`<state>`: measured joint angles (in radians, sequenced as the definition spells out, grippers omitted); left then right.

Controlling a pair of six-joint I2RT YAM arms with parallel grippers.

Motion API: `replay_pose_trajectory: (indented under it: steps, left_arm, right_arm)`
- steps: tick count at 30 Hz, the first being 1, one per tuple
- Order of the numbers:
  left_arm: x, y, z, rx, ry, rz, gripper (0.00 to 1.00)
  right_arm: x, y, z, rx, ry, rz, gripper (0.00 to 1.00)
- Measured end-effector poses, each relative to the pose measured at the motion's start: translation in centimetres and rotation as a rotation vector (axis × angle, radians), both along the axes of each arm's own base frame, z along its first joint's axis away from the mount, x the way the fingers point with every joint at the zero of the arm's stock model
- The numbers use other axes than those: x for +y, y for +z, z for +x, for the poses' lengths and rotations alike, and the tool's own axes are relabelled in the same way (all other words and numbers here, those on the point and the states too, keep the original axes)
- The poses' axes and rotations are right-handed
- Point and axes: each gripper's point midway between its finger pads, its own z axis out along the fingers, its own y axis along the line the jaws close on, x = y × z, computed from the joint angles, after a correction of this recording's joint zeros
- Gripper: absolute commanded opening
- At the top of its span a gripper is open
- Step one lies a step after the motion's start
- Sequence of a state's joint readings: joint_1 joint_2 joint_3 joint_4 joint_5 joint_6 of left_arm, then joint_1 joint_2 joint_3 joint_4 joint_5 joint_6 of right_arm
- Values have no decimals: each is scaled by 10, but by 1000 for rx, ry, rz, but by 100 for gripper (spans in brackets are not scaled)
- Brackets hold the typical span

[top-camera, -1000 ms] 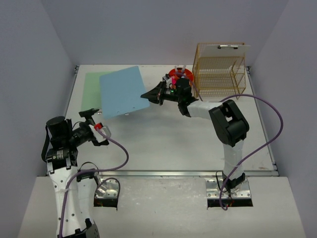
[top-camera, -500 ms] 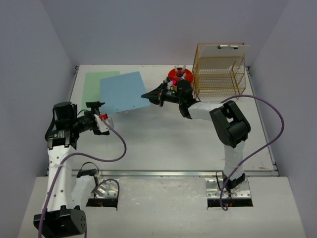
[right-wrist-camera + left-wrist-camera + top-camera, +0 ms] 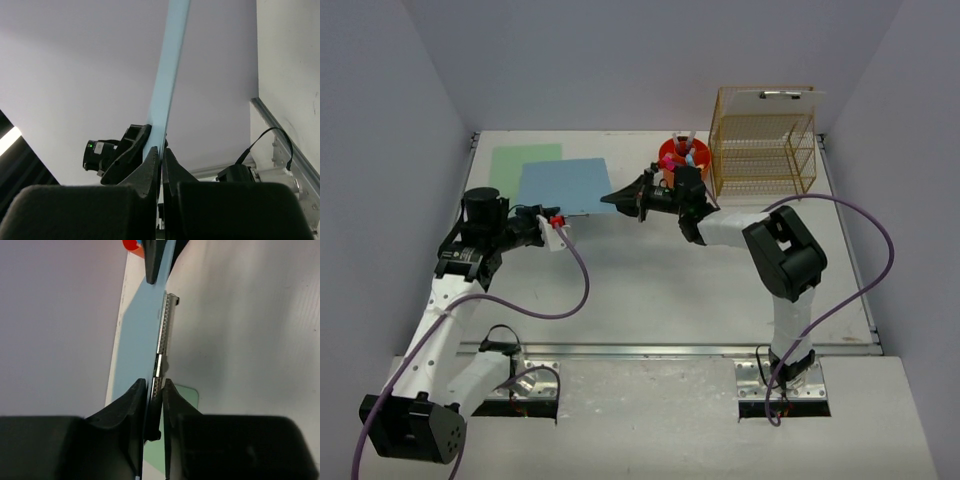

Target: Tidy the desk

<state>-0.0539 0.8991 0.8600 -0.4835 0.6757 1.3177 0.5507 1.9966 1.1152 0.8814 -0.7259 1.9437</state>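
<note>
Blue clipboard (image 3: pixel 563 186) hanging over worktop (image 3: pixel 650 290)
I am pinching two edges, left tool (image 3: pixel 155 386) and right tool (image 3: pixel 161 150) both clamped on.

Pale lavender panels close the space in on three sides: a back wall (image 3: pixel 640 60) at 12 o'clock, a left wall (image 3: pixel 380 150) at 9 o'clock and a right wall (image 3: pixel 910 130) at 3 o'clock, all plain and matte. Between them lies a flat white desk (image 3: pixel 650 290), its far corners tucked against the panels. A metal rail (image 3: pixel 650 349) runs along its edge at 6 o'clock, with a pale grey ledge (image 3: pixel 650 430) just beyond. The light is soft and even, and shadows are faint.
</note>
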Motion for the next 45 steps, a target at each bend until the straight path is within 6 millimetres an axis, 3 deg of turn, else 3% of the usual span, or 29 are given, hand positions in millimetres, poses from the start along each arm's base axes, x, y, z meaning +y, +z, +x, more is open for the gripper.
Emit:
replay_pose_trajectory:
  steps: [2,4,8,12,17,20,24,26,29,31,33,36,41,45]
  left_arm:
    - [0,-2,1,9,5,0,0]
    - [-2,-1,2,12,6,-10,0]
    - [-2,1,3,32,30,-44,0]
    - [-4,8,0,77,60,-102,0]
    - [-12,34,-3,108,71,-208,0]
    - [-18,46,-9,163,77,-288,0]
    - [-27,63,-11,239,75,-378,0]
    - [-30,68,-11,287,78,-407,0]
    - [-36,75,-4,378,86,-460,0]
    - [-40,74,1,440,97,-497,0]
    - [-44,69,1,498,111,-530,0]
    - [-50,67,-4,559,124,-568,0]
    - [-68,73,-18,579,83,-571,0]
    - [-79,79,-30,540,46,-549,0]
  right_arm:
    - [-3,2,2,10,-8,1,15]
    - [-6,3,1,2,5,-8,38]
    - [-9,9,-2,-114,79,-46,55]
    - [-32,25,10,-280,118,-120,58]
    - [-101,67,42,-607,57,-288,54]
    - [-144,106,48,-967,25,-456,47]
    - [-168,163,3,-1450,41,-595,38]
    - [-170,193,-23,-1702,64,-629,36]
    - [-150,222,-60,-2077,158,-669,35]
    - [-122,228,-90,-2307,248,-631,35]
    - [-100,217,-115,-2470,341,-588,35]
    - [-84,186,-127,-2631,471,-615,36]
    - [-60,117,-137,-2797,753,-649,36]
    - [-36,95,-128,-2851,876,-695,37]
